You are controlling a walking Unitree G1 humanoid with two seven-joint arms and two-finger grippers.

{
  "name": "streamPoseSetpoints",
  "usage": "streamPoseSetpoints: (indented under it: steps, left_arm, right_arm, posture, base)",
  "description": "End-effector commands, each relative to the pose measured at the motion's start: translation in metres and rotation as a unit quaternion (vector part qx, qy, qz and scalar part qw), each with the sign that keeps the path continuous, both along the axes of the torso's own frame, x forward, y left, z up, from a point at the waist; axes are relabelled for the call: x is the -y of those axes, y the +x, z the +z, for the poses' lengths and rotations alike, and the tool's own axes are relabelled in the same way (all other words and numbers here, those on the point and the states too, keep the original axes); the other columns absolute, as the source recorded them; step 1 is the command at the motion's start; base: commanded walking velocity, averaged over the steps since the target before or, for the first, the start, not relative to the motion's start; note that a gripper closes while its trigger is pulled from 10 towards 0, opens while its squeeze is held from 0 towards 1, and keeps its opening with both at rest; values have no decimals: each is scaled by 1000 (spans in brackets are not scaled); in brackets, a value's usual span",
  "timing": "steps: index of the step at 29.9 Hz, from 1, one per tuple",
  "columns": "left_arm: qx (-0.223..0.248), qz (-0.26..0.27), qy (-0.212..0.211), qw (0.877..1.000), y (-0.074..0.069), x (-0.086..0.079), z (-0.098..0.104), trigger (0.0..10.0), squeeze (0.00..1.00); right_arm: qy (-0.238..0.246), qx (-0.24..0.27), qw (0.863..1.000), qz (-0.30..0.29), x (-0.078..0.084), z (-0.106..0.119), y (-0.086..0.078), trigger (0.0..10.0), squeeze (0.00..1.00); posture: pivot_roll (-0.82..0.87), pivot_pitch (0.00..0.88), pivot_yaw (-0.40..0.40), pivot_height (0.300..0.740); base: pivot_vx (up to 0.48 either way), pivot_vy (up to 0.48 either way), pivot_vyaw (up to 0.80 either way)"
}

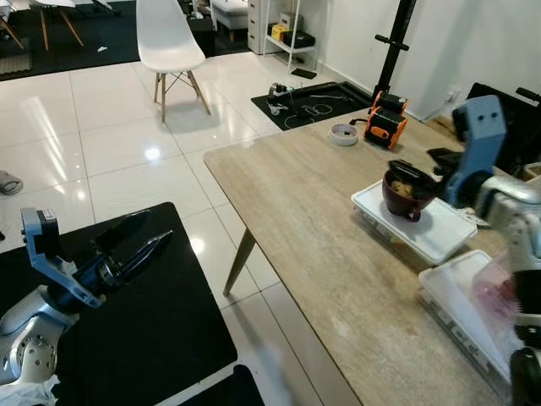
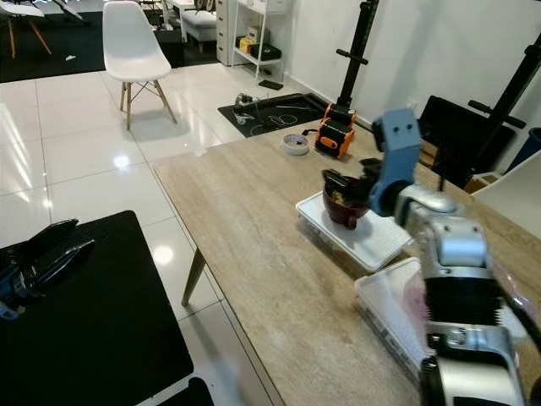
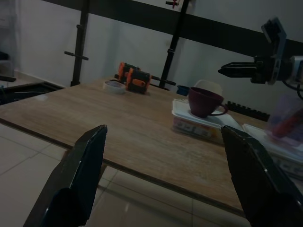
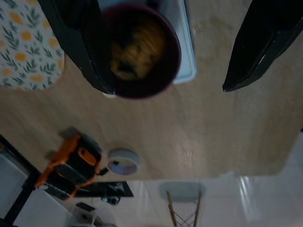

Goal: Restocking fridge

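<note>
A dark maroon cup with brownish food inside stands on a white lidded container on the wooden table. My right gripper hovers just above the cup, open. In the right wrist view the cup sits against one finger, partly inside the gap. A second clear container with pinkish contents lies nearer to me on the table. My left gripper hangs low beside the table over a black mat, open and holding nothing.
An orange-and-black tool and a roll of tape lie at the table's far end. A white chair stands on the tiled floor beyond. A black mat covers the floor to my left.
</note>
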State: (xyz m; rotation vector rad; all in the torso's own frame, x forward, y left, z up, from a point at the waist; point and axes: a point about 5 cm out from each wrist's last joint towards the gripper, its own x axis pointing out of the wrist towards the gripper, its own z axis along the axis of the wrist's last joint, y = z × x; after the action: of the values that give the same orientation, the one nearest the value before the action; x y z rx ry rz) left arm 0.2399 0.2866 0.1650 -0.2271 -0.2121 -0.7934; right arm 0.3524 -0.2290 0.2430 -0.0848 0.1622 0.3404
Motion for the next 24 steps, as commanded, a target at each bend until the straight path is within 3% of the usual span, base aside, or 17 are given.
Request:
streamPoseSetpoints:
  steps: [1,5,7,14,17,21,24]
  left_arm:
    - [-4,-13,12,1000,-1,1,3,10000,0]
    - [-16,-19,12,1000,-2,3,-2,10000,0]
    - [-22,-24,11,999,-2,6,-3,10000,0]
    - [-26,-29,11,999,-4,8,-4,10000,0]
    - [-26,-30,10,999,-4,9,-3,10000,0]
    - [-28,-34,10,999,-5,10,-4,10000,0]
    - [-28,-36,10,999,-5,11,-4,10000,0]
  right_arm:
    - [-3,-17,1000,5,-1,-5,-2,10000,0]
    - [6,-29,999,28,-10,-7,-6,10000,0]
    - [23,-30,997,70,-29,-7,-9,10000,0]
    - [27,-29,995,90,-39,-6,-10,10000,0]
    - [10,-28,996,85,-38,-6,-10,10000,0]
    - [-64,-28,996,60,-26,-4,-7,10000,0]
    - [-80,-25,995,61,-24,0,-7,10000,0]
  posture:
    - [-52,0,-64,740]
    - [-56,0,-62,740]
    - [-55,0,-62,740]
    - [-50,0,-64,740]
    - [-50,0,-66,740]
    - [-50,0,-70,740]
    - [-48,0,-70,740]
  base:
    - [0,0,0]
    - [0,0,0]
    - [0,0,0]
    - [0,0,0]
    - [0,0,0]
    - [0,0,0]
    - [0,0,0]
